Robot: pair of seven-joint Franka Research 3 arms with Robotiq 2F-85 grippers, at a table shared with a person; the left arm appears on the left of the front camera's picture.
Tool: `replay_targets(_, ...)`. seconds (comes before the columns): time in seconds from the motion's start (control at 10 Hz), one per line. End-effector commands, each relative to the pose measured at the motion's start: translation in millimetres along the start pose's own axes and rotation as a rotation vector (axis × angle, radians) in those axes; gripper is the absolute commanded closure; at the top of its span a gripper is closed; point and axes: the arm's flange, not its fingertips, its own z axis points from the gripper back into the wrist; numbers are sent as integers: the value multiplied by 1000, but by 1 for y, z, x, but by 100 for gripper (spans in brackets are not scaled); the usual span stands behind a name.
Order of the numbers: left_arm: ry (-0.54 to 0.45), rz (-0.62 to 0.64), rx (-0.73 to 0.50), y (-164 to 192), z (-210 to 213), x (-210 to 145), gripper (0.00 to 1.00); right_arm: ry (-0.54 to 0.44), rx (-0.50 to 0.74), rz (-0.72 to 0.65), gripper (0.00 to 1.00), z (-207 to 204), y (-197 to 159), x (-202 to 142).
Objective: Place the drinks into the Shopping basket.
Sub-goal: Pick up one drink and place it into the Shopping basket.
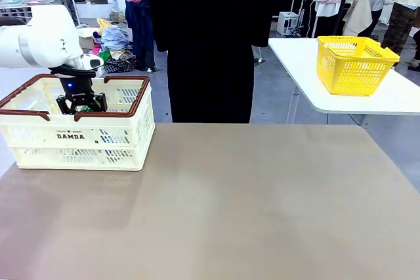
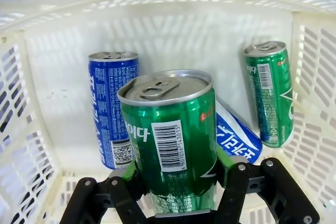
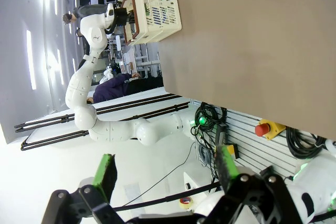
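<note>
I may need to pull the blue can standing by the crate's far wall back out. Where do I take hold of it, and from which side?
Judging by its pose, grip the upright blue can across its upper body, just under the silver top, coming straight down from above. The basket wall is close behind it, and the green can in the left hand crowds the front.

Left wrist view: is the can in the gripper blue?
No. The can clamped in the left gripper is green; a blue can stands behind it in the basket.

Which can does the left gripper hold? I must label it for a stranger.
Look inside the cream Shopping basket, where the left gripper is lowered. It holds an upright green can, barcode facing the camera; the other green can leans free against the wall.
</note>
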Motion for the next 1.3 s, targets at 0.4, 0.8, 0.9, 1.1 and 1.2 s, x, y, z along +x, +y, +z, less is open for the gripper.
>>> replay_targets(0.4, 4, -32, -12, 0, 6, 8, 0, 9, -7, 19, 0, 3, -1, -2)
replay_targets(0.8, -15, -47, -42, 6, 19, 1, 0, 9, -7, 19, 0, 3, -1, -2)
replay_targets(0.9, -19, -66, -57, 7, 25, -4, 0, 9, -7, 19, 0, 3, -1, -2)
replay_targets(1.1, 3, -215, -175, 15, 59, -31, 0, 9, -7, 19, 0, 3, -1, -2)
replay_targets(1.2, -31, -284, -270, 32, 92, -51, 0, 9, -7, 19, 0, 3, -1, -2)
